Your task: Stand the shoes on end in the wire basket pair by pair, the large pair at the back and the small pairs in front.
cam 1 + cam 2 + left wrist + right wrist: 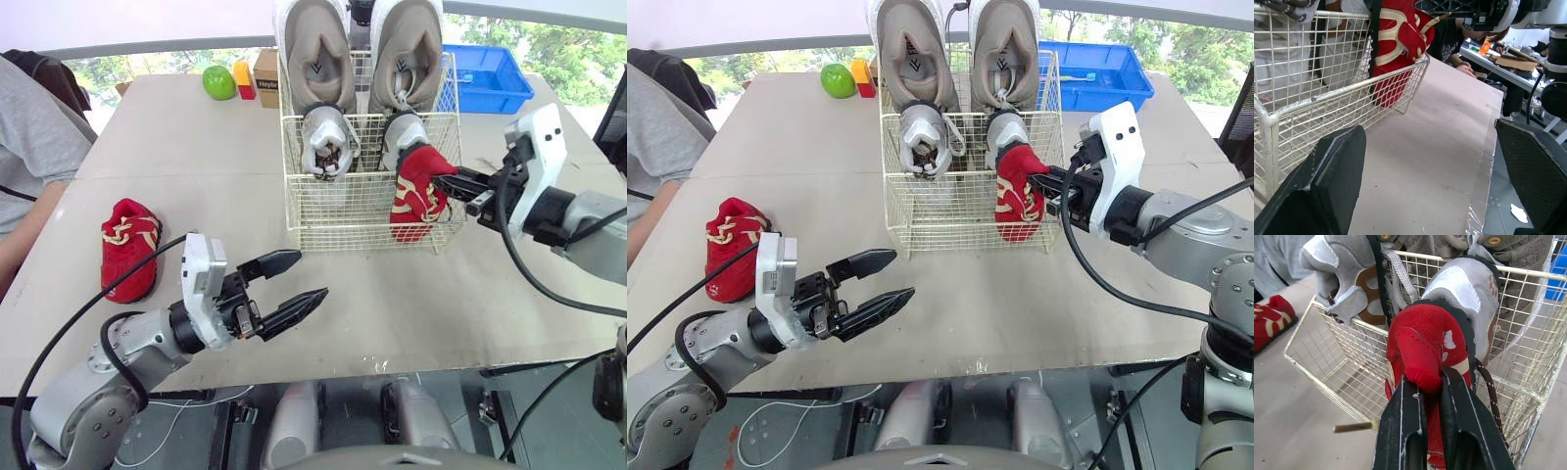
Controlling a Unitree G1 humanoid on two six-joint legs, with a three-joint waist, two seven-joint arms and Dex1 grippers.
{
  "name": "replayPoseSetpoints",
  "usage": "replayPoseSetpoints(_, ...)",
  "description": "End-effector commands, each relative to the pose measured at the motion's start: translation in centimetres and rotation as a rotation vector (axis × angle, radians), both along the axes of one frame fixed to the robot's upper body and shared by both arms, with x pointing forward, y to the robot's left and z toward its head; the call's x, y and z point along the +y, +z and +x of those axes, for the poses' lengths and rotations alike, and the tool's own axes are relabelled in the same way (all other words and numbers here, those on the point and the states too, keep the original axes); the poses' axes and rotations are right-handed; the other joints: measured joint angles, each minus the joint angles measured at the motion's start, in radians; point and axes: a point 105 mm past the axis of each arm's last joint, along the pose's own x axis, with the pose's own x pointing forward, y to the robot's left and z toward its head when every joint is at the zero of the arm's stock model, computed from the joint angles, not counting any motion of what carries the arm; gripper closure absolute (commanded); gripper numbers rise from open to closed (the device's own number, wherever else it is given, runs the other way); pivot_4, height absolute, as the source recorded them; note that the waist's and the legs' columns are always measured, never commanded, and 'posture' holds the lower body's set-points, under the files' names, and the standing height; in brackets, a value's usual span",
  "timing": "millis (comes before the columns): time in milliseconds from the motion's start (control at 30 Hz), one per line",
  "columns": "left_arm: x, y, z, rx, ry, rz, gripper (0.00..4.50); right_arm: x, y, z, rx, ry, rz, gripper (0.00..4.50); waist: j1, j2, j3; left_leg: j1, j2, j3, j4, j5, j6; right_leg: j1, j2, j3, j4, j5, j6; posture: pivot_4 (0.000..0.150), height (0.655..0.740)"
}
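Note:
The wire basket (343,211) stands mid-table. Two large beige shoes (315,49) stand on end along its back wall, with two small grey shoes (328,142) on end in front of them. In the basket's front right corner a small red shoe (416,191) points toe up, its heel down in the basket. My right gripper (453,183) is shut on the shoe's upper near the toe, and its fingers (1400,431) pinch the red shoe (1422,347). The other red shoe (130,245) lies on the table at the left. My left gripper (312,275) hangs open and empty near the table's front edge, before the basket.
A person's arm and grey sleeve (29,147) rest at the table's left edge. At the back stand a green apple (218,81), a yellow and red block (244,78), a cardboard box (265,76) and a blue bin (485,76).

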Motion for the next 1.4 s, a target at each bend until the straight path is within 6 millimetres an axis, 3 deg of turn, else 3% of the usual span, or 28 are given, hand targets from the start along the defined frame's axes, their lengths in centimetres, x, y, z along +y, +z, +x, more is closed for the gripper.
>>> replayPoseSetpoints(33, -0.4, 0.9, -0.4, -0.047, -0.021, 0.007, 0.0, -0.4, -2.0, -0.3, 0.074, 0.015, -0.042, 3.79, 0.001, -0.001, -0.001, 0.004, 0.0, 0.0, -0.001, 0.0, 0.0, 0.004, -0.001, 0.0, -0.001, 0.0, 0.0, 0.15, 0.74)
replayPoseSetpoints(67, -0.4, 0.9, -0.4, -0.048, -0.021, 0.006, 0.0, -0.6, -1.9, -0.3, 0.058, 0.002, -0.045, 3.64, 0.001, -0.001, -0.001, 0.006, 0.0, -0.001, -0.002, 0.0, 0.0, 0.005, -0.001, 0.0, -0.002, 0.0, 0.0, 0.15, 0.74)
replayPoseSetpoints(300, -0.3, 1.2, -0.4, -0.055, -0.021, 0.001, 0.0, -2.6, 0.1, -1.7, -0.099, 0.04, -0.144, 0.16, 0.001, 0.002, 0.001, 0.006, 0.001, -0.001, -0.005, 0.0, 0.0, 0.004, -0.002, 0.003, -0.003, 0.0, 0.0, 0.15, 0.74)
replayPoseSetpoints(333, -0.3, 1.2, -0.4, -0.055, -0.021, 0.001, 0.0, -2.7, 0.1, -1.9, -0.112, 0.053, -0.157, 0.07, 0.001, 0.002, 0.001, 0.006, 0.0, -0.001, -0.005, 0.0, 0.0, 0.004, -0.002, 0.002, -0.004, 0.0, 0.0, 0.15, 0.74)
replayPoseSetpoints(467, 0.1, 1.3, 0.0, -0.044, 0.006, -0.014, 0.0, -4.1, 0.3, -4.9, -0.15, 0.224, -0.2, 0.07, 0.005, 0.002, 0.002, 0.006, 0.0, -0.001, -0.007, 0.0, 0.0, 0.004, -0.002, 0.003, -0.005, 0.0, 0.0, 0.15, 0.74)
replayPoseSetpoints(533, 1.0, 1.6, 0.8, -0.029, 0.066, -0.055, 0.0, -2.9, -0.3, -7.5, -0.156, 0.411, -0.211, 0.07, 0.009, 0.002, 0.001, 0.006, 0.0, -0.001, -0.007, -0.001, 0.0, 0.004, -0.002, 0.002, -0.006, -0.001, 0.001, 0.15, 0.74)
replayPoseSetpoints(600, 2.3, 2.0, 1.7, -0.015, 0.148, -0.1, 0.0, -1.2, -0.5, -8.7, -0.206, 0.526, -0.166, 0.07, 0.003, 0.002, 0.001, 0.007, 0.001, -0.001, -0.007, -0.001, 0.0, 0.004, -0.002, 0.003, -0.006, -0.001, 0.001, 0.15, 0.74)
replayPoseSetpoints(667, 3.8, 2.0, 2.2, 0.002, 0.211, -0.099, 0.0, 0.6, -0.9, -8.9, -0.258, 0.589, -0.135, 0.07, -0.004, 0.0, 0.001, 0.008, 0.003, -0.001, -0.007, 0.0, 0.0, 0.004, 0.0, 0.003, -0.005, -0.003, 0.004, 0.15, 0.74)
replayPoseSetpoints(800, 8.7, 2.8, 3.0, 0.04, 0.391, -0.123, 0.0, 3.6, -2.8, -8.2, -0.259, 0.66, -0.071, 0.07, -0.007, 0.0, 0.002, 0.009, 0.006, 0.0, -0.007, -0.001, 0.0, 0.003, 0.001, 0.001, -0.004, -0.003, 0.004, 0.15, 0.74)
replayPoseSetpoints(933, 13.8, 3.2, 2.6, 0.078, 0.532, -0.099, 0.0, 5.2, -3.6, -8.5, -0.285, 0.722, -0.011, 0.07, 0.0, -0.001, 0.002, 0.007, 0.005, 0.0, -0.008, -0.001, 0.0, 0.001, -0.001, 0.0, -0.005, 0.0, 0.0, 0.15, 0.74)
replayPoseSetpoints(1067, 21.6, 2.2, 0.6, 0.21, 0.768, 0.026, 0.0, 5.8, -3.8, -8.3, -0.32, 0.757, -0.003, 0.07, -0.003, -0.002, 0.003, 0.007, 0.002, 0.001, -0.011, -0.001, 0.0, 0.001, -0.004, 0.0, -0.008, 0.0, 0.0, 0.15, 0.74)
replayPoseSetpoints(1133, 24.3, 1.6, 0.0, 0.282, 0.841, 0.088, 0.0, 5.9, -4.1, -8.4, -0.321, 0.773, -0.004, 0.07, -0.004, -0.002, 0.003, 0.007, 0.003, 0.001, -0.012, -0.001, -0.001, 0.0, -0.004, -0.001, -0.008, -0.001, 0.0, 0.15, 0.74)
replayPoseSetpoints(1300, 28.2, 1.4, 1.2, 0.359, 0.952, 0.134, 0.0, 5.8, -4.1, -8.2, -0.332, 0.767, 0.004, 0.07, 0.013, -0.003, 0.002, 0.007, 0.002, 0.001, -0.015, -0.003, -0.006, -0.002, -0.016, -0.007, -0.008, -0.001, -0.001, 0.15, 0.74)
replayPoseSetpoints(1400, 28.8, 0.9, 2.6, 0.394, 0.924, 0.183, 0.0, 5.8, -4.2, -8.2, -0.331, 0.756, -0.001, 0.07, 0.023, -0.003, 0.002, 0.007, 0.001, 0.003, -0.016, -0.003, -0.006, -0.002, -0.026, -0.02, -0.009, 0.0, -0.001, 0.15, 0.74)
